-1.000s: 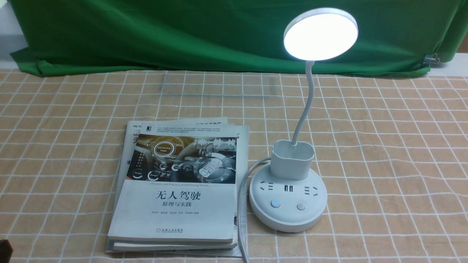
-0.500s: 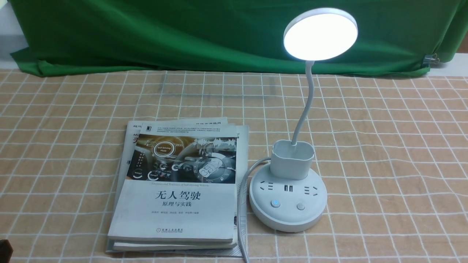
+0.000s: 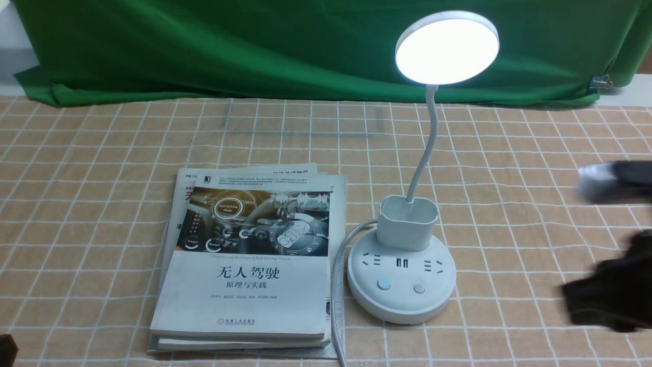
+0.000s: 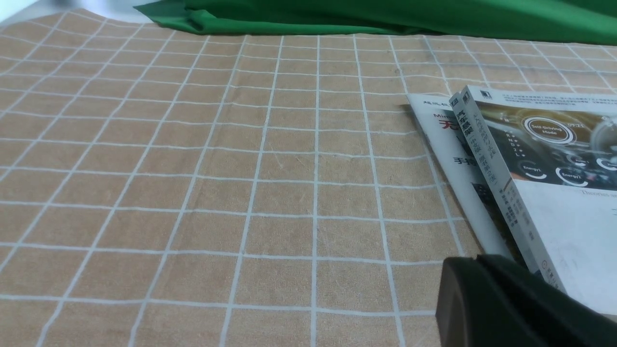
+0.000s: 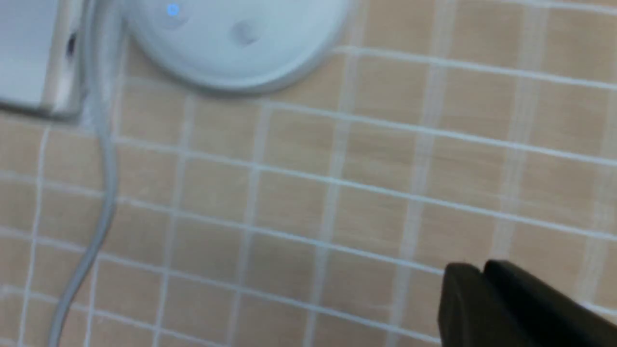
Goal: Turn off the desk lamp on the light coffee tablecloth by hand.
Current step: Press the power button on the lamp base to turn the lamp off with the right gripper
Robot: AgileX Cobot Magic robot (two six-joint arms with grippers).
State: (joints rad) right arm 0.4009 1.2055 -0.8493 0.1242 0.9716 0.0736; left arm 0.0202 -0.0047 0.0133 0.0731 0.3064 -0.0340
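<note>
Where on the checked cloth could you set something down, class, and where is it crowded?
Bare cloth: left of the books; behind them, up to the green curtain; between the lamp and right arm. Crowded: between books and lamp, where the cord runs.

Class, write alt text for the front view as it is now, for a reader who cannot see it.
A lit white desk lamp stands on a checked tan tablecloth, right of stacked books. The robot's blurred right arm enters from the right, not touching the lamp. A green cloth hangs behind.
</note>
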